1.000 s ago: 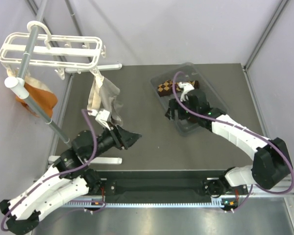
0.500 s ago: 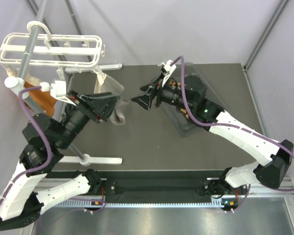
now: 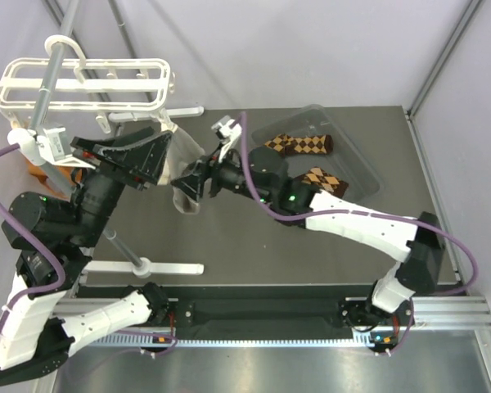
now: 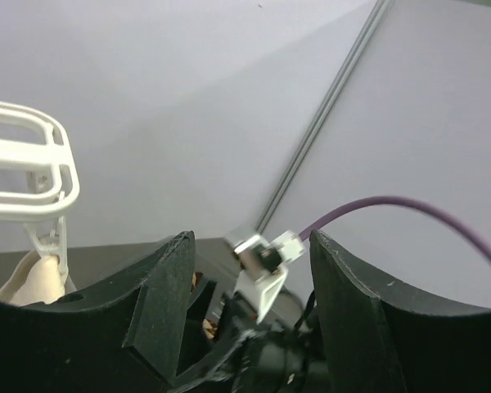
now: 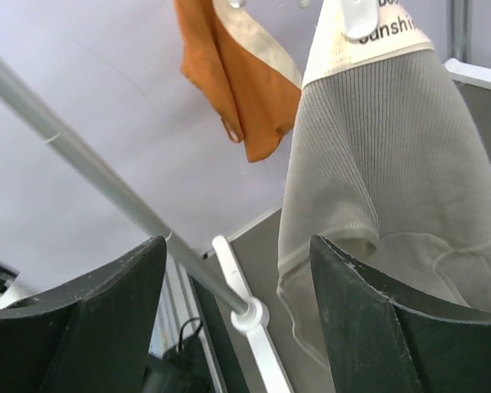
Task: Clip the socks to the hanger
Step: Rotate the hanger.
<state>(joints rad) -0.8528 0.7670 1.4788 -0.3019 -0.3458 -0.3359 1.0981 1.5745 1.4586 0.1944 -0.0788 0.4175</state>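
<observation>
Only the overhead view shows the two brown-and-tan argyle socks (image 3: 299, 146) lying in a clear plastic tray (image 3: 362, 168) toward the far right of the dark tabletop (image 3: 254, 237), well apart from the white plastic drying hanger (image 3: 82, 82) raised at far left. Only the wrist views show that the left claw (image 4: 250, 246) and the right claw (image 5: 236, 246) are both spread with nothing between their fingers, the right one looking up at a hanging grey-beige sock (image 5: 376, 164) and an orange sock (image 5: 237, 74). From above the orange sock is mostly hidden behind the left arm, the hanger's clips too small to make out
</observation>
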